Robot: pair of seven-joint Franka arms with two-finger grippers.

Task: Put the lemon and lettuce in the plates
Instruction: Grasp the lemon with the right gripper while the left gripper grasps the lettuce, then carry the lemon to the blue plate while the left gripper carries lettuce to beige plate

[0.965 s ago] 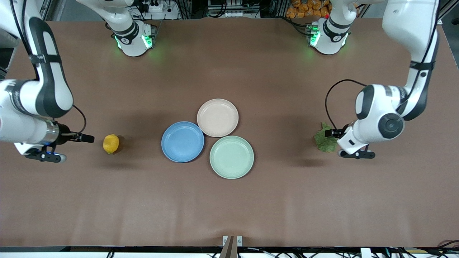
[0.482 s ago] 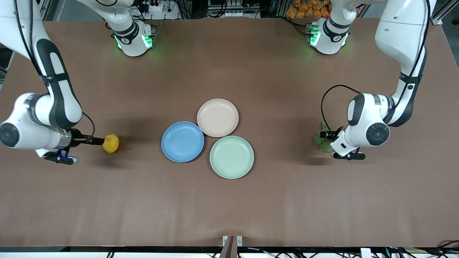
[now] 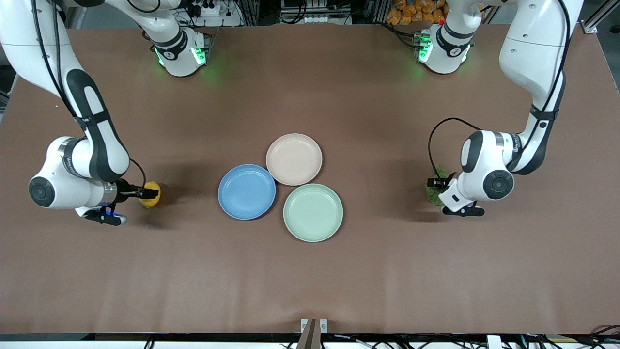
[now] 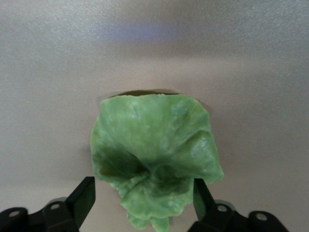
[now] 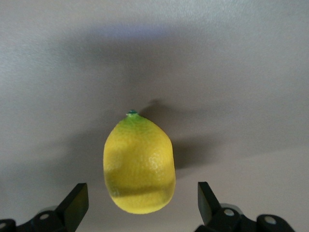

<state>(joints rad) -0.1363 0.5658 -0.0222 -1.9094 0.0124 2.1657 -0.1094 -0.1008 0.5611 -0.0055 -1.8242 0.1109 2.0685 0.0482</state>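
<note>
The right gripper point(image 3: 147, 193) is down at the lemon point(image 3: 153, 194), which lies on the brown surface point(image 3: 310, 276) toward the right arm's end, well apart from the plates. In the right wrist view its fingers point(image 5: 77, 202) stand apart, one on each side of the lemon point(image 5: 139, 164), not touching it.

The left gripper point(image 3: 432, 183) is over the lettuce point(image 3: 432, 191), which lies on the surface toward the left arm's end. Its fingers point(image 4: 83, 198) are spread wide, flanking the leaf point(image 4: 154, 162).

The blue plate point(image 3: 246, 191), beige-pink plate point(image 3: 294, 159) and mint green plate point(image 3: 313, 212) cluster mid-surface, touching. No writing can be read.
</note>
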